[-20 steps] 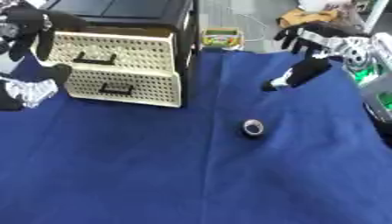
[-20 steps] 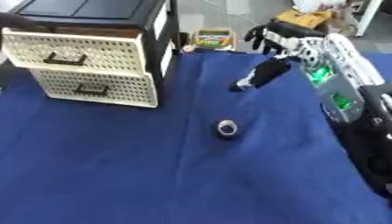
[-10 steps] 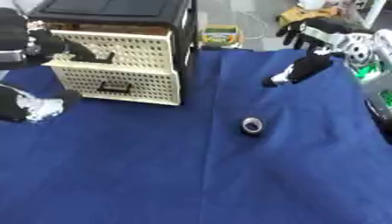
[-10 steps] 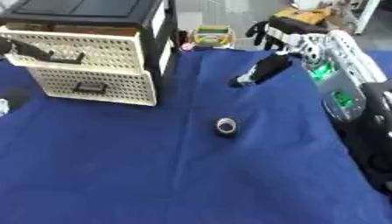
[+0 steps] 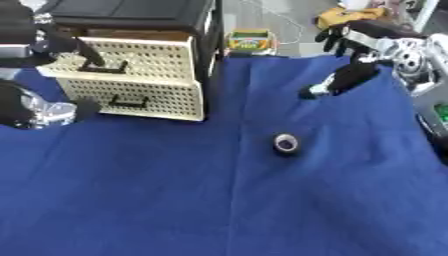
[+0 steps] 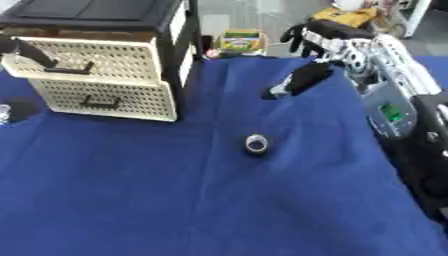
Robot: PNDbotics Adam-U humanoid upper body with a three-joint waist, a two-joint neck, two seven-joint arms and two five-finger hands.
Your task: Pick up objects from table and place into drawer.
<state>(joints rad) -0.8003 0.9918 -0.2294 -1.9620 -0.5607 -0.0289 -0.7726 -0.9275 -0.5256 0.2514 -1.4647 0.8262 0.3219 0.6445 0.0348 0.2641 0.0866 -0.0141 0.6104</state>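
Mid-cloth: small round object [image 5: 286,143], no long axis discernible.

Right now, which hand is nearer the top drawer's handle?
Left. The left hand is at the top drawer's handle, fingers on it. The right hand is far off to the right, above the cloth.

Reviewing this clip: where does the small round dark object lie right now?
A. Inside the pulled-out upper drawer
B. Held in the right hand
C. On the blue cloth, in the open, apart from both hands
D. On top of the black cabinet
C: the small round dark object sits alone on the blue cloth, below the raised right hand and well right of the cream drawers.
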